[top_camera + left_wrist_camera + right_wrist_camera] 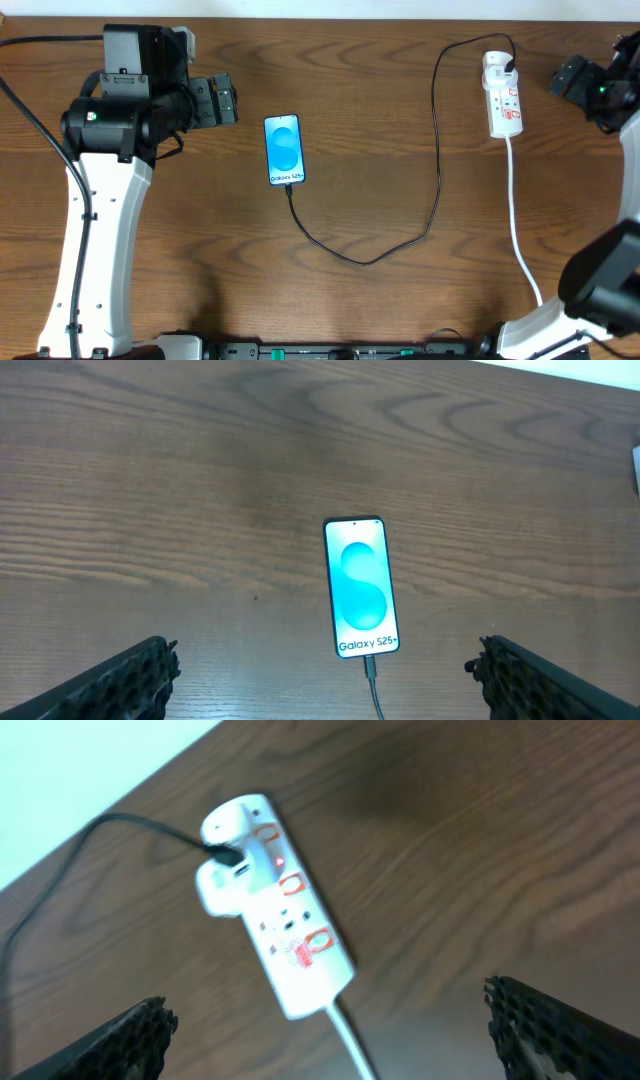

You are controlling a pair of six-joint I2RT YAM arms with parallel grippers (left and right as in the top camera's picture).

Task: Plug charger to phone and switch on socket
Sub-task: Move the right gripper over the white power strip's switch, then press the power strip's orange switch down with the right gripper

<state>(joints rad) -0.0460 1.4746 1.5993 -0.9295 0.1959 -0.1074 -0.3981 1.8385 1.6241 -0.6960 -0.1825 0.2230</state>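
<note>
The left gripper (pixel 226 100) hangs with its fingers (pixel 130 680) spread wide and empty. The Galaxy S25+ phone (pixel 284 150) lies screen-up on the wooden table (pixel 380 90), at about 4 o'clock from it in the overhead view. The charger (pixel 437 150) meets the phone's 6 o'clock edge, loops toward 3 o'clock, then climbs to the socket (pixel 503 95). The right gripper (pixel 572 78), also spread and empty, is at the socket's 3 o'clock, apart from it. A white cord (pixel 520 220) leaves the socket's 6 o'clock end.

Even, diffuse light overhead; faint soft shadows on the table (pixel 370 120). Left wrist view sharp, phone (pixel 361 587) screen readable. Right wrist view blurred; socket (pixel 275 903) markings smeared.
</note>
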